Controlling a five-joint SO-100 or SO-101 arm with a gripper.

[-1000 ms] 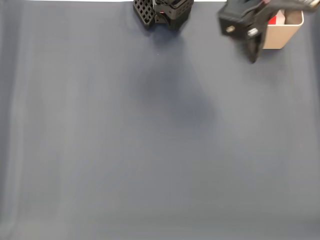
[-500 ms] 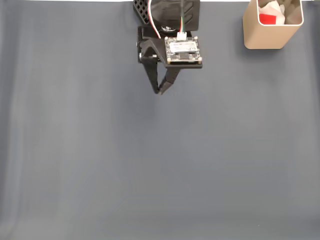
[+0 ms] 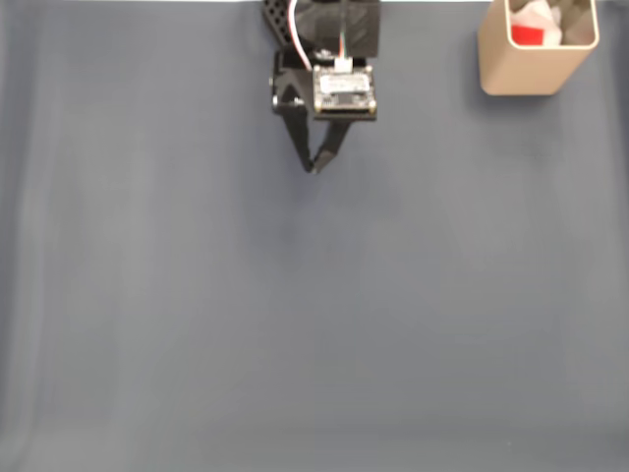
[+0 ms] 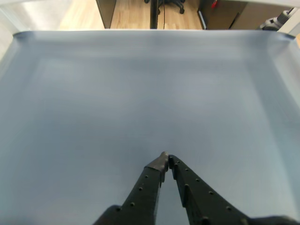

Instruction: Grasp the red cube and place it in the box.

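The red cube [image 3: 527, 35] lies inside the beige box [image 3: 536, 71] at the top right corner of the fixed view, beside something white in there. My gripper [image 3: 314, 167] hangs over the grey mat near the top centre, well left of the box, its black fingers meeting at the tips with nothing between them. In the wrist view the gripper [image 4: 165, 157] comes up from the bottom edge, tips touching, above bare mat.
The arm's black base [image 3: 319, 20] sits at the top edge of the fixed view. A grey mat [image 3: 314, 315] covers the table. Past the mat's far edge in the wrist view are a wooden floor [image 4: 136, 7] and furniture legs.
The arm swung left from over the box to the top centre, leaving the red cube in the box. Over the last half second it drew back slightly toward its base.
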